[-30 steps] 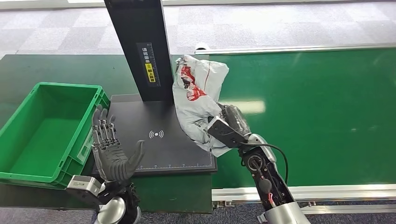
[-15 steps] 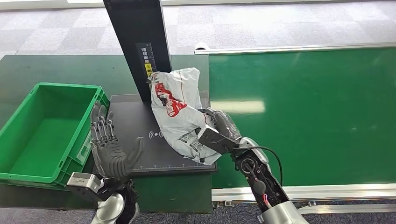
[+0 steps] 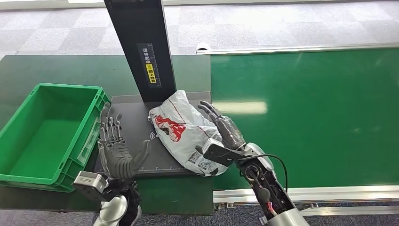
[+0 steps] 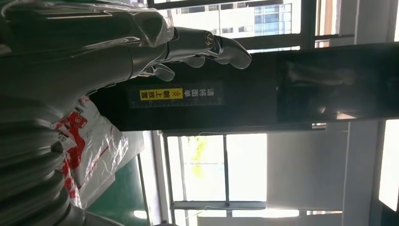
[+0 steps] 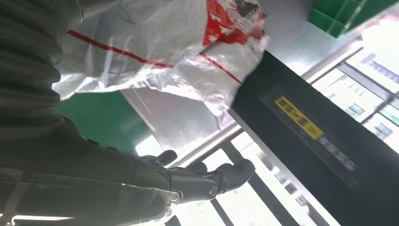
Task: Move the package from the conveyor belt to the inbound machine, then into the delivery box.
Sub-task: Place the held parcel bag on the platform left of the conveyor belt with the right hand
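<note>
we see the package, a crumpled white bag with red print, lying on the black scanner plate just left of the right hand. the right hand rests against the bag's edge with fingers spread, gripping nothing. the left hand stands upright at the plate's near left corner, fingers apart and empty, with the green crate just to its left. behind the package rises the black post with a yellow label. the green belt lies to the right of the right hand.
</note>
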{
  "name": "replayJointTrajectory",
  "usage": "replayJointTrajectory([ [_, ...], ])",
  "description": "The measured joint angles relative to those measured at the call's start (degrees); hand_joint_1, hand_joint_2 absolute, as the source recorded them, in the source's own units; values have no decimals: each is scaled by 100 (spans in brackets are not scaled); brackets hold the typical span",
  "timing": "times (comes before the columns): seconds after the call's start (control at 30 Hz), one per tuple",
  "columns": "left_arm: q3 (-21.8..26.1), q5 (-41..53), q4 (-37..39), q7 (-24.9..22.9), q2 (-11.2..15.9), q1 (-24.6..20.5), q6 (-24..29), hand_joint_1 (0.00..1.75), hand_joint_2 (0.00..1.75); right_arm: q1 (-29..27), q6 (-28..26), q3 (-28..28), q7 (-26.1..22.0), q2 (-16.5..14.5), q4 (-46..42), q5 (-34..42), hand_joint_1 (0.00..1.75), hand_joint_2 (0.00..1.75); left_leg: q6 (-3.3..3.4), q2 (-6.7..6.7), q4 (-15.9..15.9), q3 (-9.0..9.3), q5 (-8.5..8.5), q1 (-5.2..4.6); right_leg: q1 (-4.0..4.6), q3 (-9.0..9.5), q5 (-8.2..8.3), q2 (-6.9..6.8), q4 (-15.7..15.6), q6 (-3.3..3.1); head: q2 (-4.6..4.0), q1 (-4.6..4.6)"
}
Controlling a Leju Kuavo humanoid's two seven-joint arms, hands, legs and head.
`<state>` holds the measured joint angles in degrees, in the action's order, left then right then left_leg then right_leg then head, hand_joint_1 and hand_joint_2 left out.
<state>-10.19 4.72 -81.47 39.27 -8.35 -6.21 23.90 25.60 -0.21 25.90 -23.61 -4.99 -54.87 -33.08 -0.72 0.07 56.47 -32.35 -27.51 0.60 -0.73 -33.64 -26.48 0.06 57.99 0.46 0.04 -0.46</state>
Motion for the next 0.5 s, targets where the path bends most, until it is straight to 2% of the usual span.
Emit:
replayJointTrajectory([
  [0.23, -308, 186, 728, -336, -92, -112, -449, 0, 175, -838, -311, -169, -208, 193, -1781, 33, 0, 175, 1, -2, 1, -4, -4, -2, -2, -5, -1, -1, -3, 1, 0, -1],
  [0.33, -601, 923, 1310, -811, -116, -283, -434, 0, 175, -1279, -572, -468, -533, 279, -2644, 341, 0, 175, 1, -9, 2, -6, -4, -4, -5, -4, -2, -5, -4, 2, 0, 0],
  [0.43, -975, 2038, 2016, -1283, -170, -534, -139, 0, 175, -1749, -820, -843, -798, 374, -3550, 635, 0, 175, 2, -7, 2, -6, -5, -6, -8, -3, -1, -4, -4, 2, 0, 1],
  [0.5, -1177, 2451, 2415, -1435, -213, -691, -7, 0, 175, -2006, -884, -1048, -853, 423, -4069, 695, 0, 175, 2, 0, 2, -6, -7, -6, -8, -3, -1, 1, -4, 2, 0, -1],
])
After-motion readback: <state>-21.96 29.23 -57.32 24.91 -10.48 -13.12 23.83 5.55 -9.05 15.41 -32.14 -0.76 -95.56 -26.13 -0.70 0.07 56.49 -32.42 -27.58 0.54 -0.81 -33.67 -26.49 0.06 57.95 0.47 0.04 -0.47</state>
